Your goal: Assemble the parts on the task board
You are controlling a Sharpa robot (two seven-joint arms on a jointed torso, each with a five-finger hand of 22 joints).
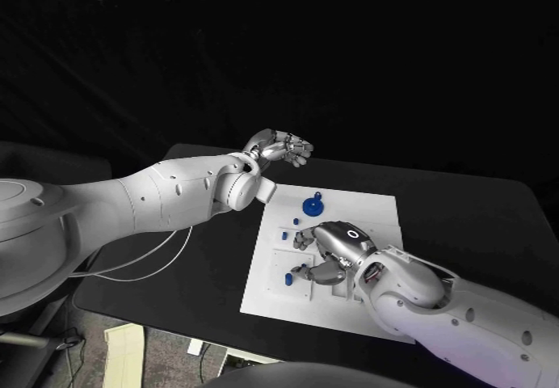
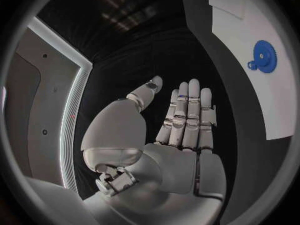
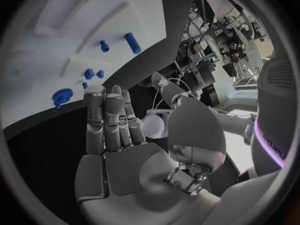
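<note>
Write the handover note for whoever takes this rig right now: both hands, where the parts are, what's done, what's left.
Left robot hand: raised over the table's far edge beyond the white task board, fingers curled in the head view, holding nothing.
Right robot hand: over the board's middle, nothing visibly held.
Parts: blue toothed plastic gear sits on the board's far part; small blue cylindrical peg near the left edge, close to the robot; other small blue pieces between them.
Done: cannot tell whether any part is seated.
Left: the assembly; no part is in hand.

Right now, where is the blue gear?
In the head view the blue gear lies on the far part of the task board, between the left hand and the right hand, touching neither.
</note>
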